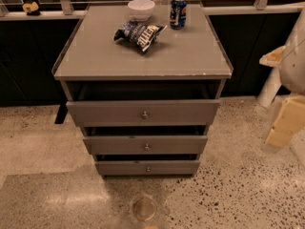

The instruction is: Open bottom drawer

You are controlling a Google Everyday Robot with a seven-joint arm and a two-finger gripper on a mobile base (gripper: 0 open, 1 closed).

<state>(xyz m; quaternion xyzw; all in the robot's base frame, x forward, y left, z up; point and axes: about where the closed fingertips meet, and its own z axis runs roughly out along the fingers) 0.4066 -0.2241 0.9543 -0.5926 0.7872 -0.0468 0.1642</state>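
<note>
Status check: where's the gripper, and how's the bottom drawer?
Gripper at right edge of view, off the cabinet, touching nothing. Bottom drawer untouched, brass knob exposed. Chip bag, soda can, bowl on cabinet top, none in the path.

The light is dim and warm and falls from above. The cabinet top [143, 56] carries a dull sheen, palest along its front edge, and the bowl [141, 7] is the brightest thing on it. Deep shadow fills the gaps below the top. The bottom drawer [147, 167] sits in the darkest part, with a shadow spread on the floor [238, 194] before it. Pale glare patches lie on the floor at left. Everything looks soft. A round smear [143, 208] low in the middle is out of focus, as is the cream gripper [275, 140] at the right edge
</note>
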